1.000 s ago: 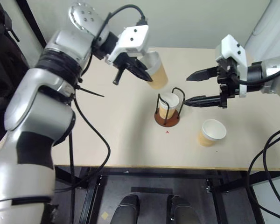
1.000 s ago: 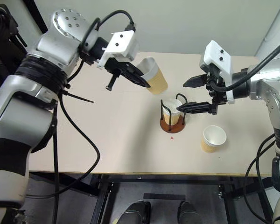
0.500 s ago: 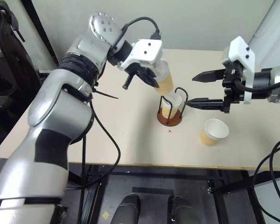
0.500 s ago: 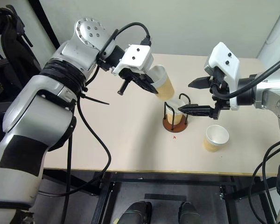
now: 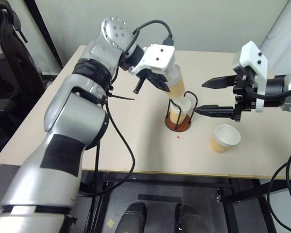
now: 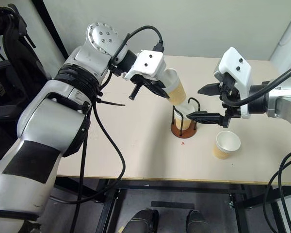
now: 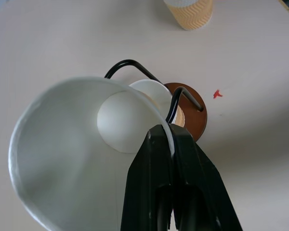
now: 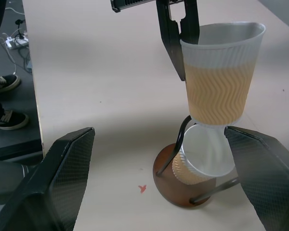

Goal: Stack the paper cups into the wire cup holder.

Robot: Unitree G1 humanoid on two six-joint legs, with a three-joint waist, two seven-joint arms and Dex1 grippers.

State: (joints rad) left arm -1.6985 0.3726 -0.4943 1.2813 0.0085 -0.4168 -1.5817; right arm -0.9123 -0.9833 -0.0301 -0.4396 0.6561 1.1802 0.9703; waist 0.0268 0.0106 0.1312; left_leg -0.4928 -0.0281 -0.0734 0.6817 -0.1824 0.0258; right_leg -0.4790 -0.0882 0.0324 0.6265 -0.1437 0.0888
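Observation:
My left gripper (image 5: 161, 83) is shut on the white rim of a tan paper cup (image 5: 177, 87). The cup hangs tilted, its bottom just over the mouth of a second paper cup (image 5: 180, 108). That second cup sits inside the wire cup holder (image 5: 176, 125), between its black arches. In the left wrist view the fingers (image 7: 156, 159) pinch the held cup's rim (image 7: 62, 144), with the holder's brown base (image 7: 193, 111) beyond. My right gripper (image 5: 209, 97) stands open just right of the holder, holding nothing. A third paper cup (image 5: 224, 139) stands upright on the table, right of the holder.
A small red mark (image 5: 178, 137) lies on the beige table (image 5: 111, 145) in front of the holder. The table's front edge (image 5: 150, 172) is near. A person's shoes (image 8: 4, 120) are on the floor beside the table.
My left arm has carried the held cup right and down, from left of the holder to directly above the cup in it. The right gripper has stayed open beside the holder.

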